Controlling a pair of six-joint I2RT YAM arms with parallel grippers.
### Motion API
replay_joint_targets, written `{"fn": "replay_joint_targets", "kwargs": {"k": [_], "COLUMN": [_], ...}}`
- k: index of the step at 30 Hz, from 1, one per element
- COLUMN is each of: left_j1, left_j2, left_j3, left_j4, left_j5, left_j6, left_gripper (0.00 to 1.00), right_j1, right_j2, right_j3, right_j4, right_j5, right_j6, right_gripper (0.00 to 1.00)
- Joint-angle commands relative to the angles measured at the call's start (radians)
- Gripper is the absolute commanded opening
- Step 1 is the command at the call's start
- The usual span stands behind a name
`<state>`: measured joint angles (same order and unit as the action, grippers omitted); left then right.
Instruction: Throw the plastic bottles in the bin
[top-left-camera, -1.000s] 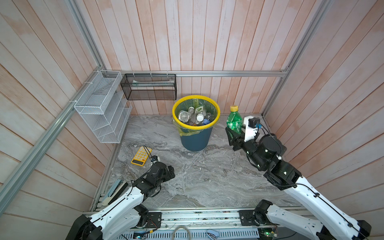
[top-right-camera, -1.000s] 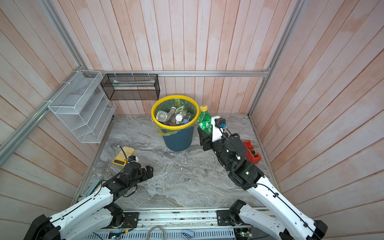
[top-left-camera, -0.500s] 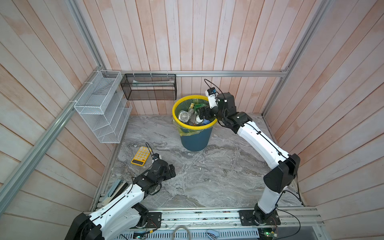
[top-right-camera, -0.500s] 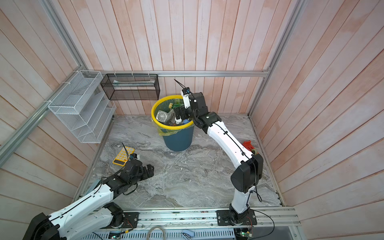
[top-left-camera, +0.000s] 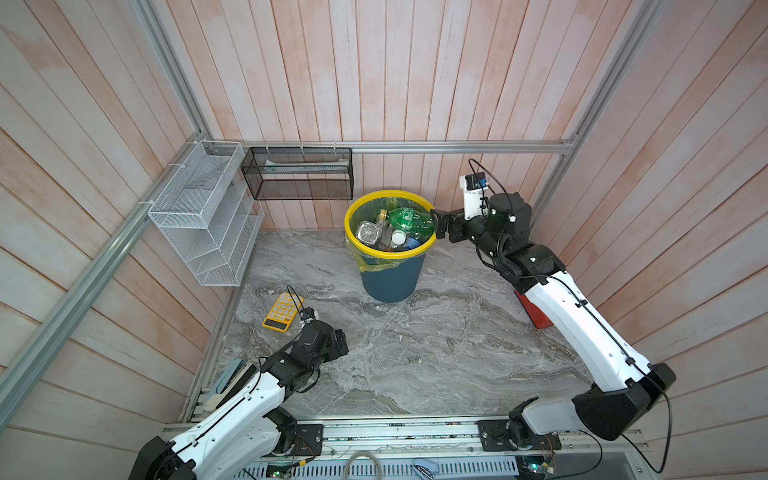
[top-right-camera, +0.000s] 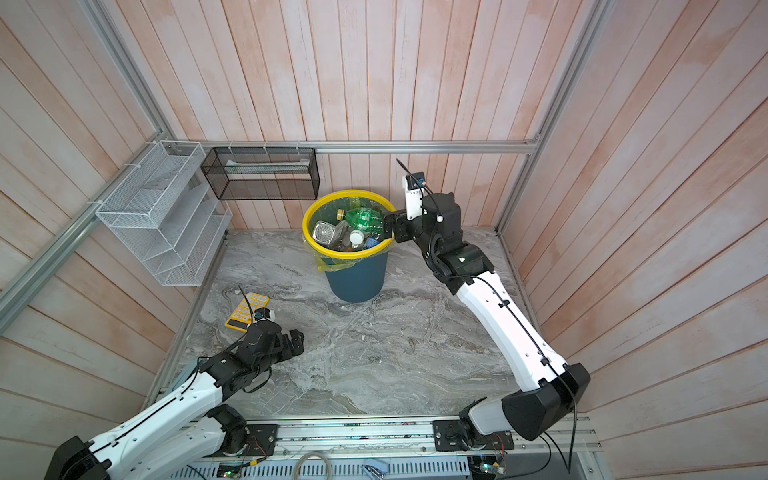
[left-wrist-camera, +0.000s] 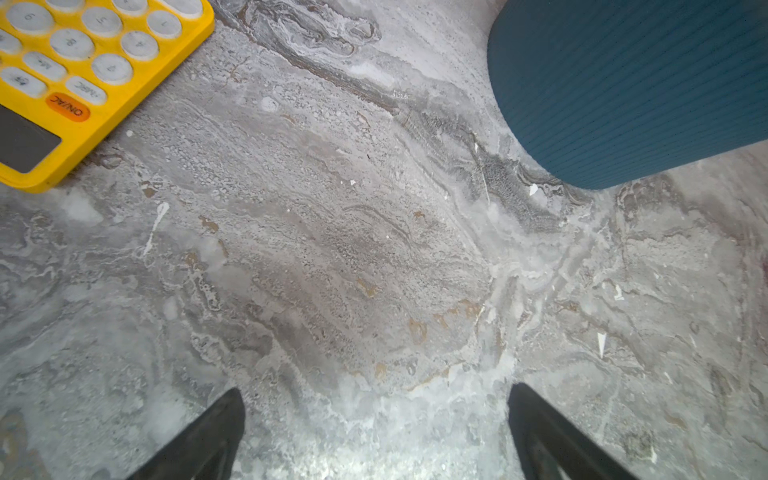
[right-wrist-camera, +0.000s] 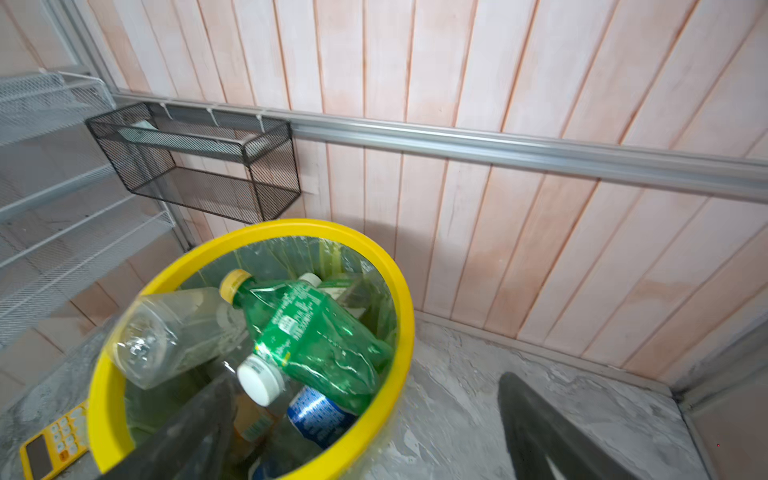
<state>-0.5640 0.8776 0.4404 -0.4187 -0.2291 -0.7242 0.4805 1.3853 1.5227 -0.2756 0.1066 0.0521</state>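
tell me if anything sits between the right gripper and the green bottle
Nothing visible does: the green bottle lies uppermost in the bin, and the open right gripper hangs at its rim.

We find the bin (top-left-camera: 390, 282) standing near the middle of the table's (top-left-camera: 415, 365) back edge, with the bottles (top-left-camera: 409, 218) piled inside it. The calculator (top-left-camera: 282, 311) lies by the left edge, our left gripper (top-left-camera: 340, 344) just in front of it. Our right gripper (top-left-camera: 440, 224) hangs at the bin's right rim. Behind the bin, leftward, the basket (top-left-camera: 297, 174) hangs on the wall.
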Motion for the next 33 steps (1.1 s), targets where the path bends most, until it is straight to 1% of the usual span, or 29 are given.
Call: {"fn": "replay_joint_targets", "kwargs": {"k": [1, 2, 3, 7, 11, 12, 14, 16, 18, 21, 23, 26, 29, 33], "left_j1": [-0.004, -0.004, -0.003, -0.001, -0.002, 0.002, 0.003, 0.004, 0.004, 0.006, 0.006, 0.007, 0.013, 0.029], "left_j2": [-0.019, -0.028, -0.035, -0.05, -0.077, -0.087, -0.111, -0.141, -0.168, -0.199, -0.21, -0.207, -0.182, -0.144], "left_j3": [0.011, 0.009, 0.009, 0.016, 0.009, 0.002, -0.02, -0.042, -0.054, -0.062, -0.06, -0.053, -0.063, -0.1], "left_j4": [-0.003, 0.001, 0.002, -0.006, 0.012, 0.022, 0.069, 0.113, 0.148, 0.2, 0.226, 0.261, 0.32, 0.465], "left_j5": [-0.049, -0.06, -0.074, -0.141, -0.227, -0.253, -0.266, -0.278, -0.3, -0.317, -0.332, -0.365, -0.42, -0.5], "left_j6": [0.022, 0.026, 0.032, 0.053, 0.085, 0.077, 0.093, 0.112, 0.129, 0.178, 0.22, 0.298, 0.372, 0.506], "left_gripper": [1.0, 1.0, 1.0, 1.0, 1.0, 1.0, 1.0, 1.0, 1.0, 1.0, 1.0, 1.0, 1.0, 1.0], "right_j1": [-0.057, -0.105, -0.122, -0.173, -0.224, -0.241, -0.269, -0.283, -0.293, -0.301, -0.307, -0.322, -0.342, -0.378], "right_j2": [-0.084, -0.12, -0.156, -0.277, -0.376, -0.393, -0.414, -0.417, -0.413, -0.385, -0.359, -0.318, -0.258, -0.135], "right_j3": [-0.172, -0.26, -0.343, -0.596, -0.859, -0.919, -1.009, -1.08, -1.165, -1.27, -1.302, -1.33, -1.354, -1.368], "right_j4": [0.12, 0.177, 0.228, 0.378, 0.597, 0.644, 0.711, 0.78, 0.868, 1.0, 1.049, 1.117, 1.228, 1.375], "right_j5": [-0.002, 0.004, 0.009, 0.049, 0.12, 0.128, 0.133, 0.168, 0.176, 0.178, 0.191, 0.193, 0.19, 0.18], "right_j6": [-0.001, -0.007, -0.012, -0.038, -0.077, -0.074, -0.067, -0.041, -0.009, 0.005, 0.002, -0.014, -0.023, -0.003], "right_gripper": [0.99, 0.99, 0.99, 0.99, 0.99, 0.99, 0.99, 0.99, 0.99, 0.99, 0.99, 0.99, 0.99, 0.98]}}
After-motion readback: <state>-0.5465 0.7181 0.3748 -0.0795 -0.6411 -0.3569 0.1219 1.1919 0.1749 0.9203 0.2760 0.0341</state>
